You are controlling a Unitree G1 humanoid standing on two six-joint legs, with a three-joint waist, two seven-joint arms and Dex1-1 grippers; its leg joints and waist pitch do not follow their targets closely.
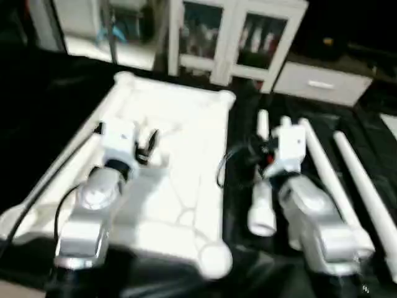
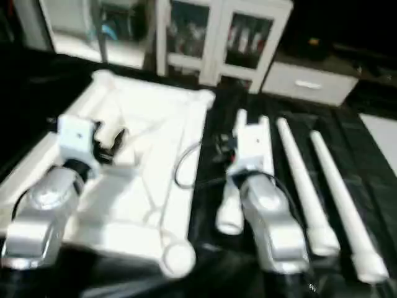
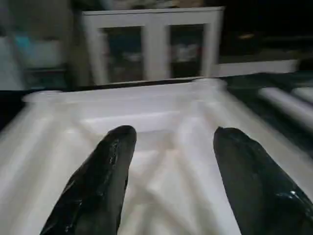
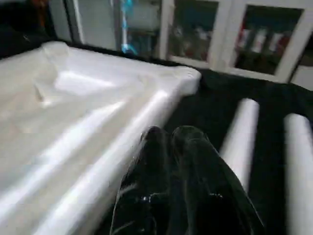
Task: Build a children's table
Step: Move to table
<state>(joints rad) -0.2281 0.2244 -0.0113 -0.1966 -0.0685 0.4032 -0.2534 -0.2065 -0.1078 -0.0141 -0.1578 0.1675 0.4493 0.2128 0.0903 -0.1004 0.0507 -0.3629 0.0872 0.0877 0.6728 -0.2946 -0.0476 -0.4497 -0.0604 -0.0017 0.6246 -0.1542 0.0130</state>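
Behind my worktop (image 1: 37, 124), draped in black, I see a white glass-door cabinet (image 1: 236, 34). Right of it, a low white drawer (image 1: 322, 84). Dim room.

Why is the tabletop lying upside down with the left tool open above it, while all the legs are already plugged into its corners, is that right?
Not quite: the legs lie loose on the dark surface beside the tabletop, as the right eye view shows. The left tool is open above the upturned top.

Table top (image 1: 186, 161): white plastic, smooth, soft sheen on ribs and rim. Legs (image 2: 301, 180): same white plastic, smooth. Forearms (image 1: 322, 223): silver, metallic-looking, satin. Gripper fingers (image 3: 105, 181): black, glossy, with highlights. Work surface (image 2: 372, 186): black, slightly shiny, wrinkled like sheeting.
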